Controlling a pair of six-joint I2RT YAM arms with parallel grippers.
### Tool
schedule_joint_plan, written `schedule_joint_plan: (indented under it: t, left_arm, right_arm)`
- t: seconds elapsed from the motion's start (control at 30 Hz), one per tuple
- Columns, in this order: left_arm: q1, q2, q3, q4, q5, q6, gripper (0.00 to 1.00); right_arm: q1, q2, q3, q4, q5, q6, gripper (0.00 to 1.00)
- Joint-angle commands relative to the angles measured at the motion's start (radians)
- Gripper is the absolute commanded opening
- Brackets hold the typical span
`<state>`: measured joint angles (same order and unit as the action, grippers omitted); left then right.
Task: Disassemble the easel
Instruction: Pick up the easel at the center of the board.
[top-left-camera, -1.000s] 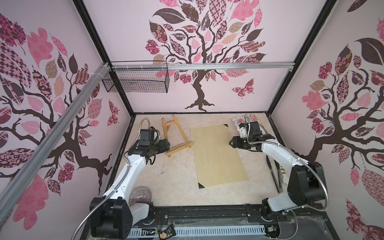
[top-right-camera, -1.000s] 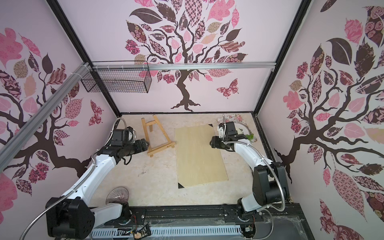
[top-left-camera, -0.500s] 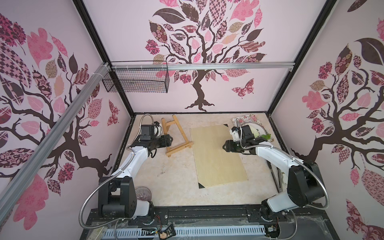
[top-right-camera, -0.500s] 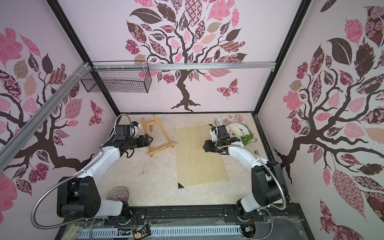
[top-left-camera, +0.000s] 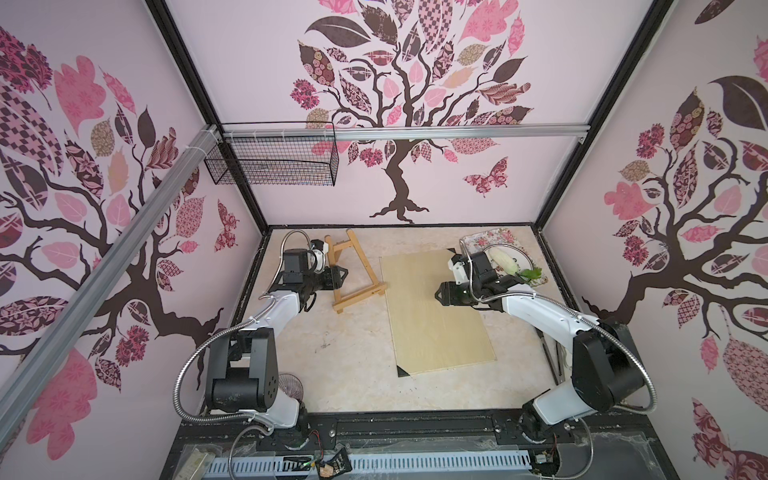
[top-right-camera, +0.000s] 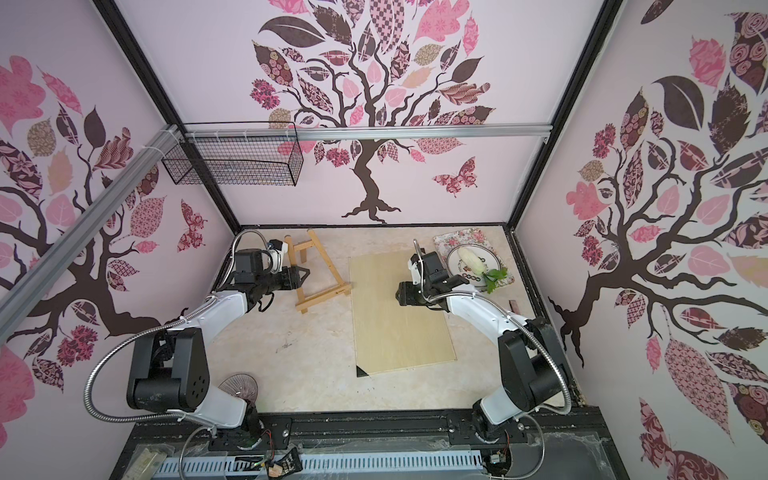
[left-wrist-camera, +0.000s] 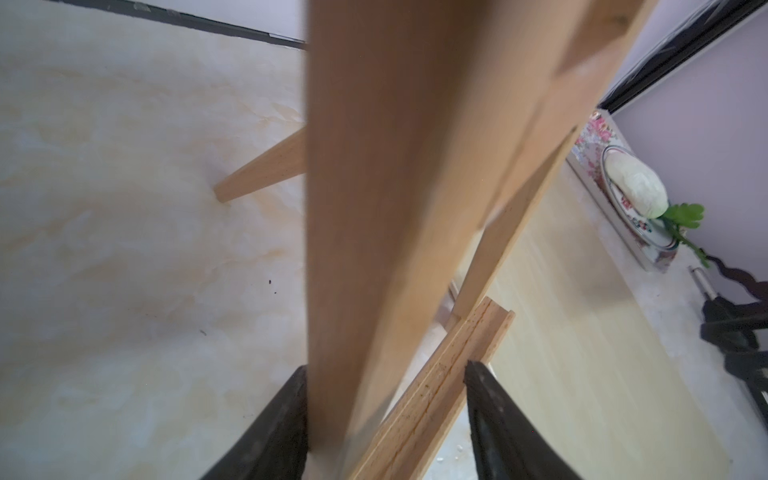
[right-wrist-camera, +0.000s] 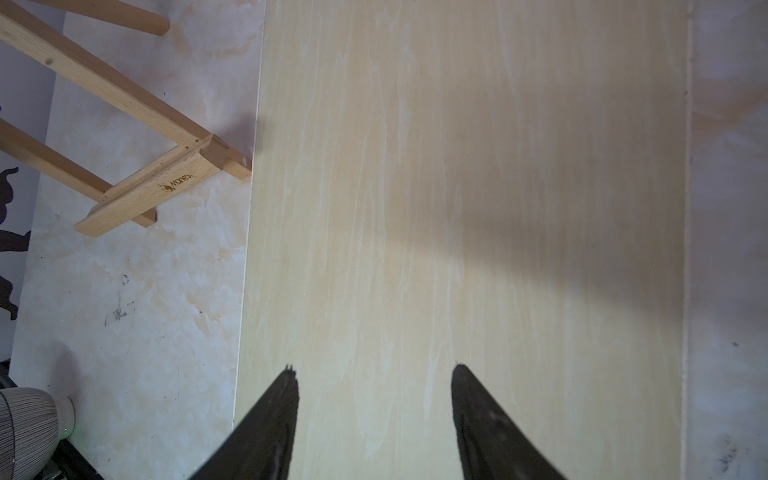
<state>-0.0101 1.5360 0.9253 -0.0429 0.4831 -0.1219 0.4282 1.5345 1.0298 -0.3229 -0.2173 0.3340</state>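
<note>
a: easel (top-left-camera: 367, 261): where does it sit, and why am i holding it there?

b: far-left part of the counter (top-left-camera: 332, 365), propped on its legs near the back wall. the ledge bar (top-left-camera: 361, 297) faces the near side, its end just beside the pale board (top-left-camera: 436, 316). your left jaws straddle one upright slat (left-wrist-camera: 345, 208). one finger (left-wrist-camera: 282, 419) lies against the wood and the other stands clear, so i read them as open, not yet clamped.

a: i judge that slat gives me a steady hold on the frame while a part is drawn off. and the right jaws?

b: parted and empty, hovering above the board and pointed toward the easel.

a: room to move?

b: open counter lies on the near side of the ledge bar. the wall hems in the far side, and the board's edge hems in the right. the flowered tray (top-left-camera: 505, 237) with its plate is well apart, beyond the right arm.
</note>
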Motion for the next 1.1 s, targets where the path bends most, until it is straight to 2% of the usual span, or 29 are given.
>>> schedule_joint_plan:
  t: [0.0, 0.27, 0.57, 0.83, 1.07]
  left_arm:
    - [0.001, -0.009, -0.031, 0.044, 0.041, 0.032, 0.48]
    - [0.001, -0.064, -0.031, 0.001, 0.010, 0.065, 0.18]
    - [0.001, -0.201, -0.045, -0.062, -0.006, 0.101, 0.01]
    - [0.001, -0.353, -0.066, -0.110, 0.039, 0.063, 0.00]
    - [-0.010, -0.540, -0.091, -0.169, 0.116, 0.011, 0.00]
  right_arm:
    - [0.012, -0.007, 0.025, 0.008, 0.024, 0.015, 0.61]
    - [0.031, -0.081, -0.008, 0.005, 0.048, 0.030, 0.61]
    - [0.057, -0.152, 0.017, -0.013, 0.063, 0.042, 0.62]
    - [0.109, -0.186, 0.095, -0.047, 0.093, 0.020, 0.61]
    - [0.206, -0.181, 0.199, -0.015, 0.136, -0.052, 0.61]
